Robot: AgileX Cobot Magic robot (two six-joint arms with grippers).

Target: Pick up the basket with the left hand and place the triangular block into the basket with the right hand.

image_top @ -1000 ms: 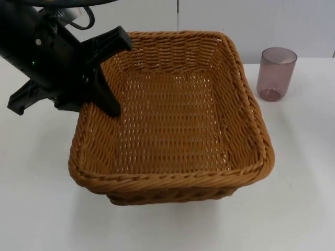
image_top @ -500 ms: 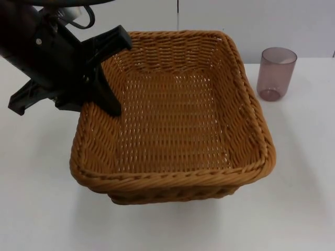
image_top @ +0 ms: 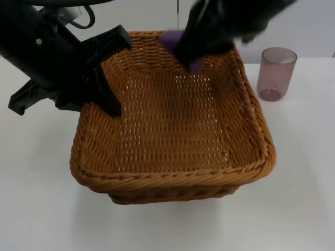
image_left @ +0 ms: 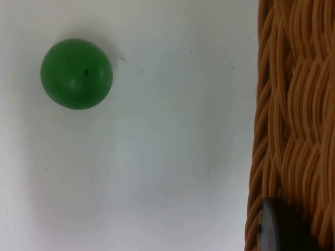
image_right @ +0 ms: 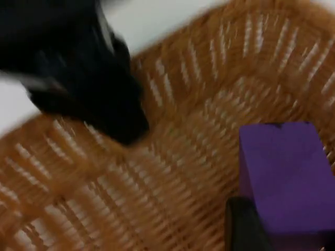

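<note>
Top view: left gripper (image_top: 107,78) clamps the far-left rim of the tan wicker basket (image_top: 172,178). Right gripper (image_top: 189,57) grips a plain purple block (image_top: 172,39) above the basket's far wall; its long axis cannot be told. A pink cup (image_top: 276,73) stands right.

No readable text, labels or numbers, though the blurred parts may hide some.

A robotics lab test bench: a bare white table (image_top: 303,209) against a grey partition wall (image_top: 293,21), set with a wicker basket (image_top: 172,180), a plastic cup (image_top: 276,73) and a green ball (image_left: 76,73).
</note>
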